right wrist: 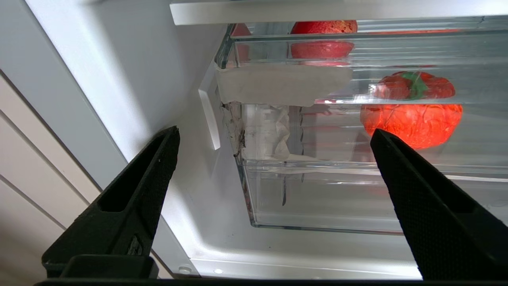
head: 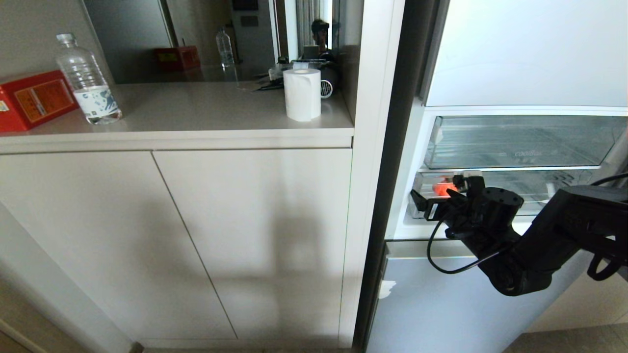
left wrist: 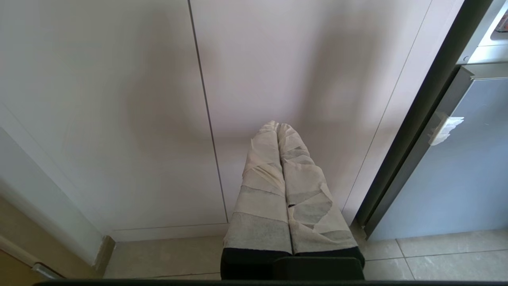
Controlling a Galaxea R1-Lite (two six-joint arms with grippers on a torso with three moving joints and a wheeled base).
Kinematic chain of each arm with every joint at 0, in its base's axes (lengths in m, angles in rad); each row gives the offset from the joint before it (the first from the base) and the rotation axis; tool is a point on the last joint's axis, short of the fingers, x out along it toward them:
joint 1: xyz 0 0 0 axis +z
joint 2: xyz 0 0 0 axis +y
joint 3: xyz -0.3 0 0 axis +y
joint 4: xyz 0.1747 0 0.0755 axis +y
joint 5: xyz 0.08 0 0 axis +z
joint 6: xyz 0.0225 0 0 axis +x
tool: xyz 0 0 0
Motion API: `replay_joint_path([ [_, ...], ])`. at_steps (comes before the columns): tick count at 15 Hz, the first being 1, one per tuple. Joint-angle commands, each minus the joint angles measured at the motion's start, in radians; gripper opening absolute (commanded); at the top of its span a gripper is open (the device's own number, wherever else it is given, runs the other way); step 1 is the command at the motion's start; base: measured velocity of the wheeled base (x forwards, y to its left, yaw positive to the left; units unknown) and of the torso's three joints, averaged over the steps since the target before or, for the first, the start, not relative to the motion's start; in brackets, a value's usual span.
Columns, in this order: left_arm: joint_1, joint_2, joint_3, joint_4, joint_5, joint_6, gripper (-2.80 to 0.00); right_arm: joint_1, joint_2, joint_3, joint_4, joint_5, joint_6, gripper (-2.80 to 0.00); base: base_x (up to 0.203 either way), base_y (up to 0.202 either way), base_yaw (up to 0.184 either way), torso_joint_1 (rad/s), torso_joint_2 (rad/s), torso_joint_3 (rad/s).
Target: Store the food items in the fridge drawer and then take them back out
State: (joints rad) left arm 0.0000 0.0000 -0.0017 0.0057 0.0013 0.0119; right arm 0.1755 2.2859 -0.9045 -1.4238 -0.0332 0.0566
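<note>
Head view shows the right gripper (head: 431, 198) at the left front corner of the drawer (head: 530, 193), its black fingers (right wrist: 131, 198) spread wide and empty. Inside lie a red tomato (right wrist: 412, 115) (green stalk on top) and, farther back, a second red fruit (right wrist: 322, 39). The left gripper (left wrist: 278, 129), taped fingers pressed together, hangs before the cabinet doors (left wrist: 119, 99).

Pale countertop (head: 196, 110) carrying 1 red box (head: 32, 98) at left edge, 1 clear water bottle (head: 87, 81) just beside it, 1 white paper roll (head: 302, 94) near right edge.
</note>
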Motion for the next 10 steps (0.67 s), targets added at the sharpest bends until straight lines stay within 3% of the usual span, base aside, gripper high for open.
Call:
replay_joint_path([
  [1,0.0,0.0,0.0,0.0,0.0,0.0,-2.8,0.001,0.0,-0.001,-0.007,-0.001,0.002,0.0,0.0,0.0,0.0,0.0,0.0,0.0],
  [4,0.0,0.0,0.0,0.0,0.0,0.0,-2.8,0.003,0.0,-0.002,-0.007,-0.001,0.002,0.0,0.0,0.0,0.0,0.0,0.0,0.0],
  [5,0.0,0.0,0.0,0.0,0.0,0.0,-2.8,0.013,0.001,-0.002,-0.007,-0.001,0.002,-2.8,0.0,0.0,0.0,0.0,0.0,0.0],
  [10,0.0,0.0,0.0,0.0,0.0,0.0,-2.8,0.061,0.003,-0.049,0.038,-0.014,0.003,-2.8,0.0,0.0,0.0,0.0,0.0,0.0],
])
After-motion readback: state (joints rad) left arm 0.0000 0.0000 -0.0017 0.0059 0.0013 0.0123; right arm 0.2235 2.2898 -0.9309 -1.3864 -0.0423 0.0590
